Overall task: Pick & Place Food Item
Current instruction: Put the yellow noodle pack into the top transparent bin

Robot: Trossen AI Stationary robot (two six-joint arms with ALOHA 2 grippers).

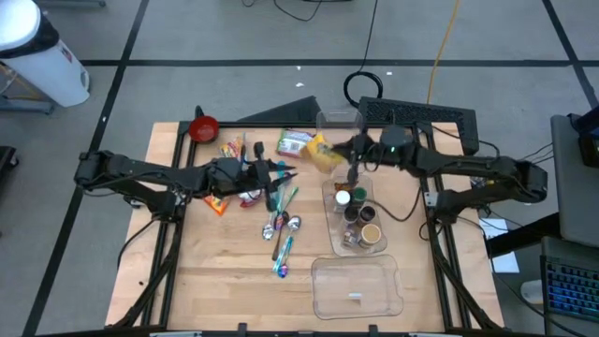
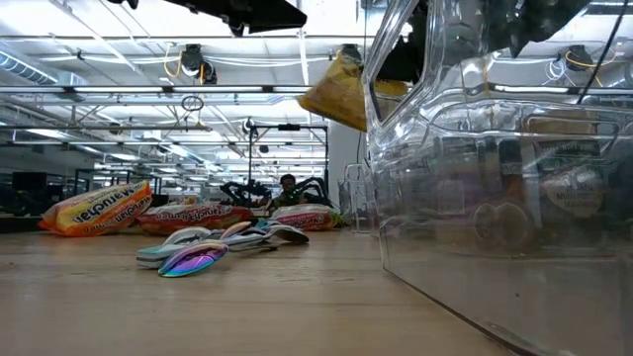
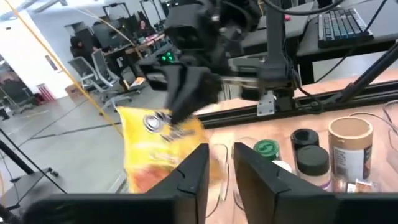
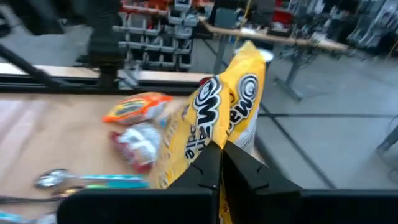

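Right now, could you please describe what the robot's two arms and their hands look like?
Both arms are dark, nearly black, built from slim jointed links. The left hand ends in two flat, black, blocky fingers. The right hand has the same black finger pair. A small green light glows on the right arm's wrist housing, and black cables trail beside that arm.

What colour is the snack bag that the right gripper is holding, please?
Yellow, with black-and-white lettering; the snack bag shows best in the right wrist view.
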